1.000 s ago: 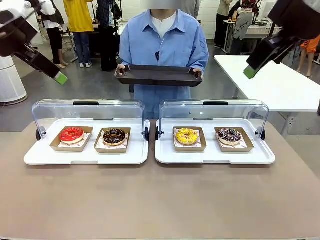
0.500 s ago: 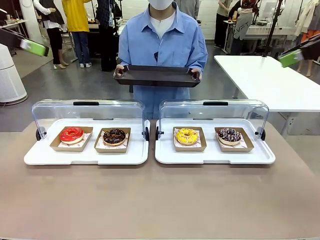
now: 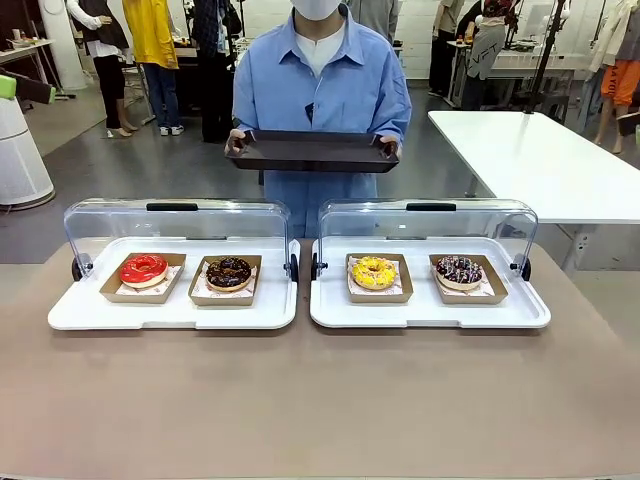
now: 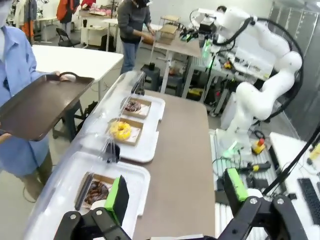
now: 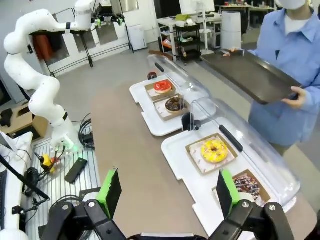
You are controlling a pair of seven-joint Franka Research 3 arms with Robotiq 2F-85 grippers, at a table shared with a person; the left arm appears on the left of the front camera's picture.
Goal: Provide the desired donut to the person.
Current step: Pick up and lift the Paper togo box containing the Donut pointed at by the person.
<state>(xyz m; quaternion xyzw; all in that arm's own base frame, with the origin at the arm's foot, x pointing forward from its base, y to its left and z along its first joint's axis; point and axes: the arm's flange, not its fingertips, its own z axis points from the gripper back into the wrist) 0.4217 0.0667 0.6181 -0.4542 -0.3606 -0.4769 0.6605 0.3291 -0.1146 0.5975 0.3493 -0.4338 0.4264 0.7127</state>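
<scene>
A: On the near side, the brown table (image 3: 320, 400) is spreading from left to right. Who is standing beyond it?

B: At the far side, the person (image 3: 320, 80) in the light-blue shirt is facing the table. The person is holding a dark serving tray (image 3: 312, 150) level by its two ends, well apart from the tabletop.

A: And what is lying on the table?

B: The left display tray (image 3: 170, 315) and the right display tray (image 3: 430, 315), both white, are lying side by side, just beside each other in the middle. The left lid (image 3: 175, 225) and the right lid (image 3: 428, 225), both clear, are standing raised along the far edges.

A: Where are the donuts sitting?

B: Each is sitting in its own cardboard box (image 3: 112, 293). On the left tray, the red donut (image 3: 143, 268) is lying left of the chocolate donut (image 3: 229, 272). On the right tray, the yellow donut (image 3: 373, 271) is lying left of the dark sprinkled donut (image 3: 459, 268). Which one is being asked for, I cannot tell.

A: And the claws?

B: The left gripper (image 4: 176, 191) is hanging high, its fingers spread apart and gripping nothing. The right gripper (image 5: 168, 192) is hanging likewise, fingers apart and holding nothing, well apart from the trays.
</scene>
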